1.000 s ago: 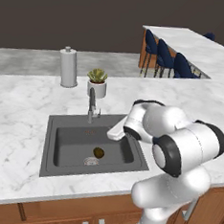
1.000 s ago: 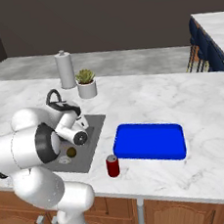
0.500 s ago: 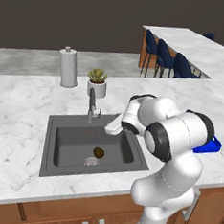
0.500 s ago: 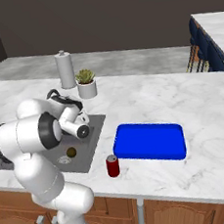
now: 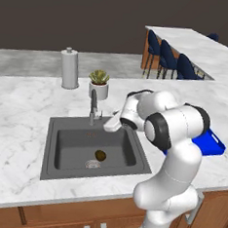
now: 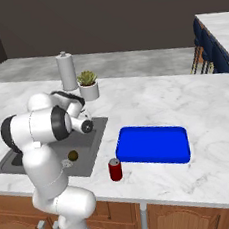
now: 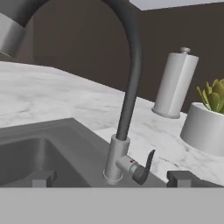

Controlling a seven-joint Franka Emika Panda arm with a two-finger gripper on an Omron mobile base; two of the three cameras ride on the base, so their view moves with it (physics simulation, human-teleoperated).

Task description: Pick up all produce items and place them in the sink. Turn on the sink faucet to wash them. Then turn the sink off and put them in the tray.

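White-veined marble counter (image 5: 17,122), kitchen island behind, dark wall beyond.

Small brown-olive oval produce lump (image 5: 100,155) on floor of dark grey square recessed sink (image 5: 62,169), just beside round metal drain (image 5: 93,163); same lump seen from right base view (image 6: 73,155), again next to drain.

Slim grey gooseneck faucet (image 5: 93,104) at back rim of sink, spout arching forward over basin. Close up in hand view: faucet (image 7: 129,83) upright on its silver base, small dark side lever (image 7: 143,168) angled upward, apart from both fingertips (image 7: 180,177).

Two-finger gripper (image 5: 111,125) hovering above back right part of basin, near faucet base, touching nothing. Jaws spread wide, nothing between them; 2 dark tips standing either side of faucet base in hand view.

Green succulent in white pot (image 5: 99,84) on counter behind faucet; tall white paper-towel roll (image 5: 69,68) further left of it, apart.

Bright blue flat rectangular tray (image 6: 153,144) on counter right of sink, well apart from lump, nothing in it. Small red can (image 6: 115,169) upright near counter's front edge, between sink and tray.

Blue-seated chairs (image 5: 168,59) along far island.
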